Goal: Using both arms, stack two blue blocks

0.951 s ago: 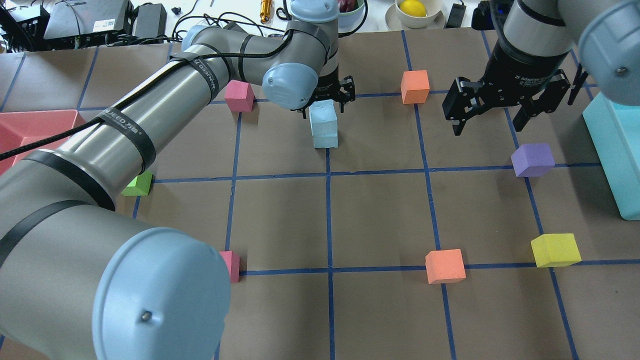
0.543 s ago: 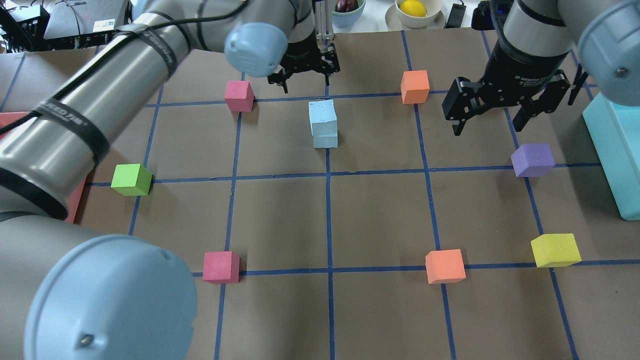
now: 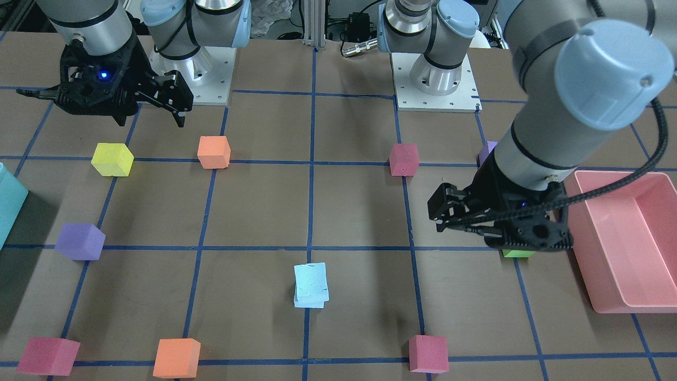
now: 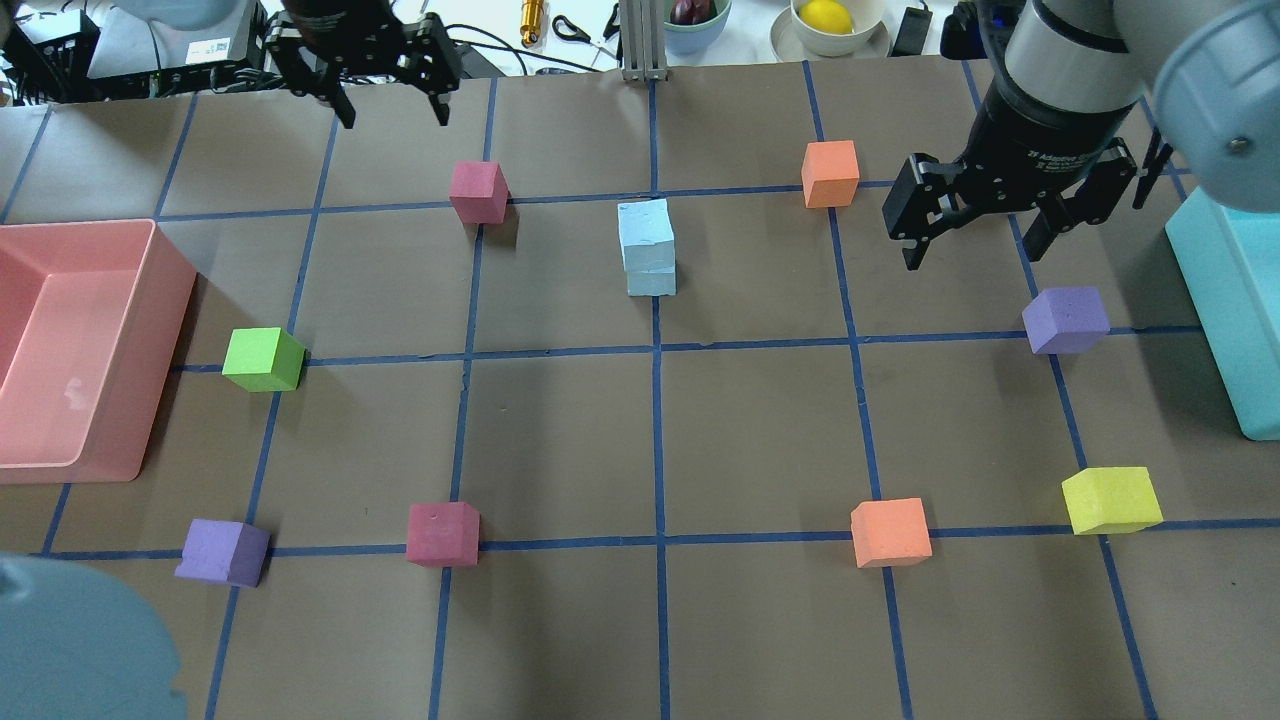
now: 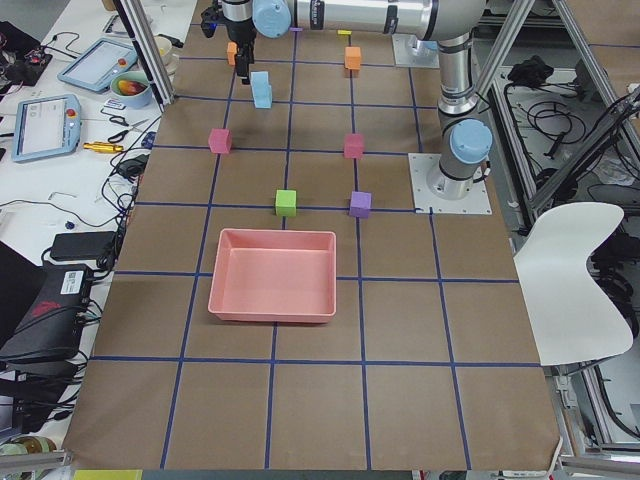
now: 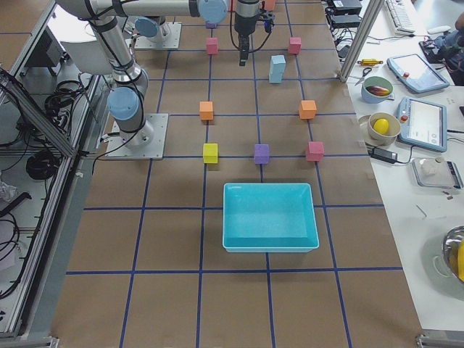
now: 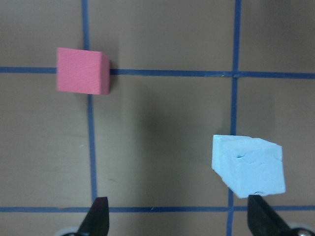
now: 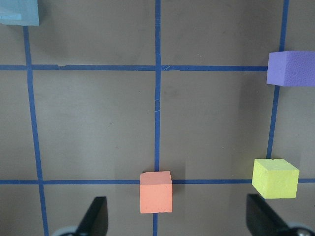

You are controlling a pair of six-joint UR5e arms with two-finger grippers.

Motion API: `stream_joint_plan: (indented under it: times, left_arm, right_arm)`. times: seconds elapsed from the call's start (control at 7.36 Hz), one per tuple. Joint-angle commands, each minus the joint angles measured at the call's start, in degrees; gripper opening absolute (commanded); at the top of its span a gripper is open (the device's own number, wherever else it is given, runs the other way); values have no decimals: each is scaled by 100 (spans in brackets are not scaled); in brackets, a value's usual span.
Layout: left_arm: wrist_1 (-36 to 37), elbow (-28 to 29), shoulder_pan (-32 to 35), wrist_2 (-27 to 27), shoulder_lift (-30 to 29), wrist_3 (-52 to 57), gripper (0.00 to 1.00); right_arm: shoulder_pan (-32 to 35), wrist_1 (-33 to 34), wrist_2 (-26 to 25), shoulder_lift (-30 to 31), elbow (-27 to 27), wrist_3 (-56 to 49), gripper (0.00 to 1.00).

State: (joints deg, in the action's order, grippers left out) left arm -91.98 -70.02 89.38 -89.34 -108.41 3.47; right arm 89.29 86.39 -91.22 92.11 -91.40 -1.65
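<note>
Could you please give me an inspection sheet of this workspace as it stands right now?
Surface: brown table cover with a blue tape grid; no spills seen.
Job's things: upper blue block sits on lower blue block, slightly askew, clear of both grippers.
Clutter: green cube, yellow cube, orange cubes, pink cubes and purple cubes lie apart on the grid; pink tray; teal box.
Grippers: left gripper open, empty; right gripper open, empty.
Cables: black braided cable runs along the left arm.
Surroundings: bowl holding a yellow fruit beyond the far edge.
</note>
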Motion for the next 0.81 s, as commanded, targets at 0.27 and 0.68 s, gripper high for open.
stream_joint_plan:
  times: [0.27, 0.68]
  left_arm:
    - [12, -1478, -131, 4, 1443, 163, 93]
    - [48, -1524, -113, 21, 1568, 94, 95]
  right_arm:
    - [0, 9, 17, -9, -1, 24, 100]
    - [0, 18, 17, -18, -1, 24, 100]
